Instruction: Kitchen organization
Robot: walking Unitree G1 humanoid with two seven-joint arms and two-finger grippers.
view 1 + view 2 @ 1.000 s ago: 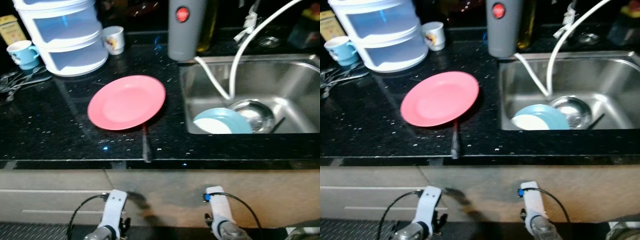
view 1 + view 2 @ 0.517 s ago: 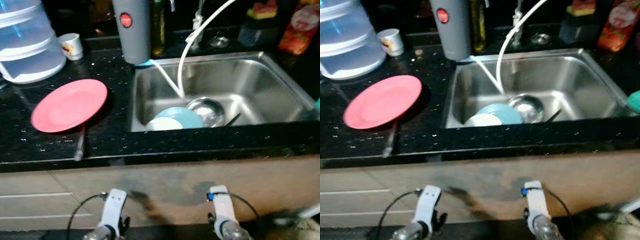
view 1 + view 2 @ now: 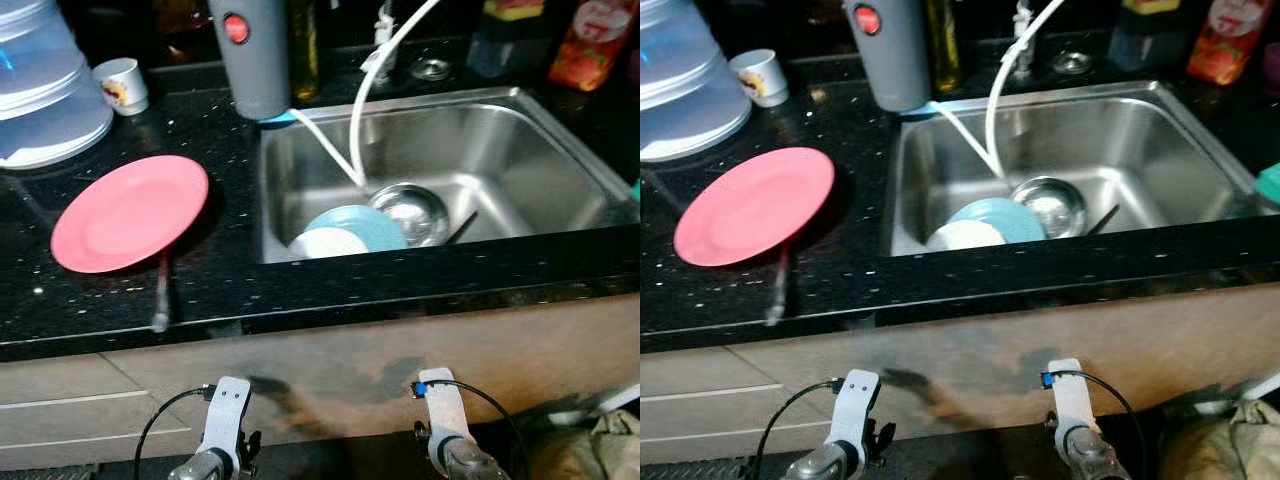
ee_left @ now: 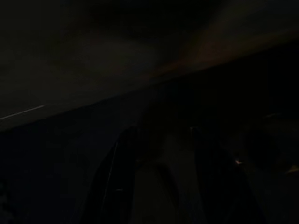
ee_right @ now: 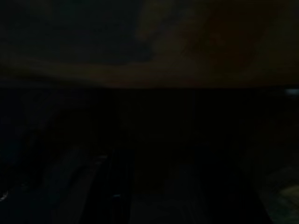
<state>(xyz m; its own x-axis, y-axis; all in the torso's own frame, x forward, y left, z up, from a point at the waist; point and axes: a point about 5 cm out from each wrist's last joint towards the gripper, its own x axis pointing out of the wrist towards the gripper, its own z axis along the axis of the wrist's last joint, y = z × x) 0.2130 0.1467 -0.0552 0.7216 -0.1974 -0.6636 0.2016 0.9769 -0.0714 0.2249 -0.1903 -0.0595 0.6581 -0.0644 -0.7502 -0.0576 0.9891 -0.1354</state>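
Black speckled countertop [image 3: 120, 300] ran across the left eye view, with a steel sink [image 3: 560, 160] sunk into it on the robot's right. On the counter to the left of the sink lay a pink plate [image 3: 130, 212], and a slim utensil [image 3: 160, 295] stretched from under its near edge toward the counter's front lip. Behind the plate stood a translucent stacked container [image 3: 45, 90] and a small white cup [image 3: 120, 84]. A grey canister with a red button [image 3: 252, 55] stood at the sink's back left corner. Inside the basin, a light blue plate [image 3: 350, 228] leaned against the near wall, a metal bowl [image 3: 410, 208] sat just beside it, and a white hose [image 3: 365, 100] curved down to the bowl. A red packet [image 3: 595, 45] stood at the back right. Both arms hung low before the beige cabinet front, the left arm [image 3: 222, 425] and the right arm [image 3: 442, 425] well below the counter.

From the right eye view came the same layout, plus a teal object [image 3: 1268, 183] at the right edge beside the sink.

Darkness covered the left wrist view; the left gripper [image 4: 159, 186] appeared as faint finger outlines, and its opening could not be told.

Equally dark was the right wrist view; whether the right gripper was open could not be told.
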